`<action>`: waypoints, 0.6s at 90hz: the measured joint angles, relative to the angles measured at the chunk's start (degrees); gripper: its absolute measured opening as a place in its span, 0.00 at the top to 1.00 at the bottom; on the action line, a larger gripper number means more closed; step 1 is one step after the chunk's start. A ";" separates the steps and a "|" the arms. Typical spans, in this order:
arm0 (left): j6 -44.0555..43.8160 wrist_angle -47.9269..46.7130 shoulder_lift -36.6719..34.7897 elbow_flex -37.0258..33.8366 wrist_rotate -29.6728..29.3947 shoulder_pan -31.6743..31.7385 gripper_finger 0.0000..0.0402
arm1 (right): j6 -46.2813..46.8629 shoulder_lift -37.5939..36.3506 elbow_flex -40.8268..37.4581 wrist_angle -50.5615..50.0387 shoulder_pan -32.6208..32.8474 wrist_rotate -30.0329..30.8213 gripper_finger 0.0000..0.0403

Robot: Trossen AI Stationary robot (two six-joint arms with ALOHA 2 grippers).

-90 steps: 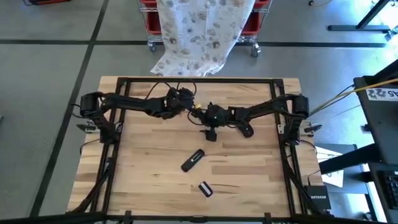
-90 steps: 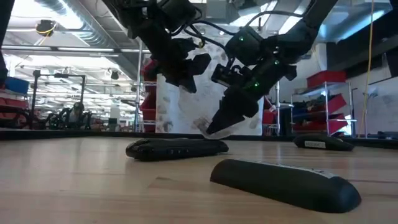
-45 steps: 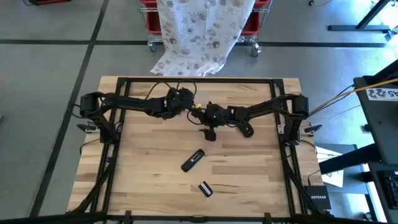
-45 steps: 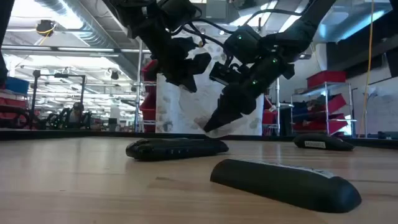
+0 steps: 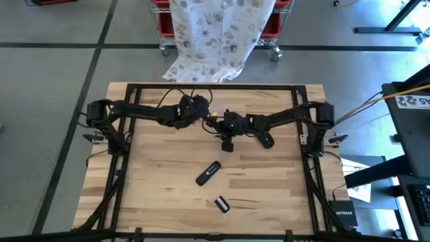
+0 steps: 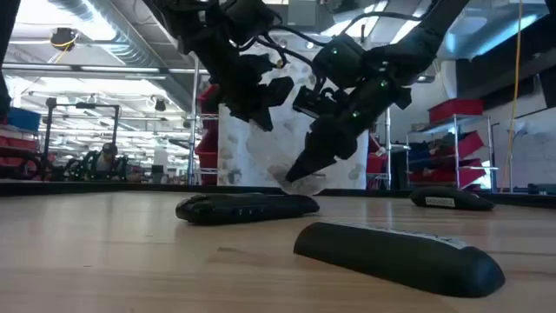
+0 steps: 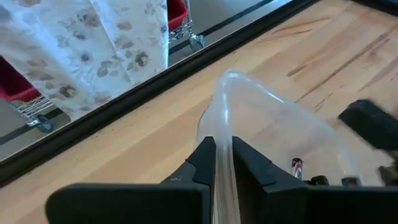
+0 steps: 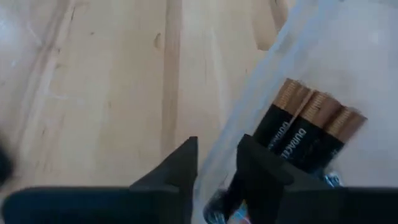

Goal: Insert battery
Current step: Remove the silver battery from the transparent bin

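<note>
A clear plastic container (image 7: 280, 124) holds several black-and-copper batteries (image 8: 305, 127) near the table's far middle. My left gripper (image 7: 224, 158) is shut on its wall. My right gripper (image 8: 216, 165) reaches down into it (image 6: 300, 176), its fingers close together with a dark battery end (image 8: 217, 205) between them. The black remote (image 5: 208, 173) lies flat on the wood nearer the front edge. Its loose cover (image 5: 222, 204) lies in front of it. My left gripper pinches the container's thin clear wall at its upper rim (image 7: 222, 118) between its two fingers, and the wall stands up between them. My right gripper comes from above, slanting down. One finger (image 8: 261, 174) is inside the container; the fingers hide where they meet the battery.
The black table frame (image 5: 215, 86) runs along the far edge and both sides. Bare wood lies around the remote (image 6: 248, 207) and the cover (image 6: 400, 256). A dark flat device (image 6: 452, 200) lies at the right in the low view. Patterned cloth (image 5: 215, 33) hangs beyond the table.
In the low view my right gripper's fingers have drawn closer together over the container. My left gripper has kept its hold on the wall. The remote and the cover have stayed where they were.
</note>
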 joint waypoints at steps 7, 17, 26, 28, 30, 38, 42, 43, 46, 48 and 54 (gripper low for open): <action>-0.53 -1.15 0.00 0.09 -0.19 0.00 0.97 | -1.14 -0.77 0.00 -1.12 -0.03 0.14 0.86; -0.57 -1.96 0.00 0.15 -0.33 0.00 0.97 | -2.07 -2.03 0.00 -2.96 0.02 0.68 0.86; -0.16 -1.93 -0.02 0.17 -0.45 -0.02 0.97 | -2.95 -4.16 0.00 -5.71 0.02 0.72 0.86; -0.08 -1.97 -0.02 0.18 -0.56 -0.02 0.97 | -3.05 -4.76 0.00 -6.30 0.03 0.72 0.86; -0.01 -2.02 -0.02 0.20 -0.66 0.00 0.97 | -3.09 -5.40 0.00 -6.99 0.04 0.72 0.86; 0.39 -2.44 -0.02 0.20 -1.17 -0.02 0.97 | -3.49 -7.88 -0.02 -9.17 0.07 0.69 0.87; 0.68 -2.53 -0.02 0.20 -1.22 -0.02 0.97 | -3.78 -9.25 -0.02 -10.25 0.07 0.58 0.87; 0.74 -2.54 -0.02 0.20 -1.24 -0.01 0.97 | -3.89 -9.56 -0.02 -10.45 0.09 0.59 0.87; 0.86 -2.53 -0.06 0.20 -1.38 -0.01 0.97 | -4.25 -10.34 -0.02 -10.86 0.11 0.76 0.87; 0.92 -2.51 -0.11 0.23 -1.49 -0.02 0.97 | -4.49 -10.78 -0.02 -11.26 0.11 0.96 0.87; 1.08 -2.61 -0.13 0.24 -1.79 -0.02 0.97 | -4.87 -11.88 -0.02 -12.00 0.11 2.09 0.85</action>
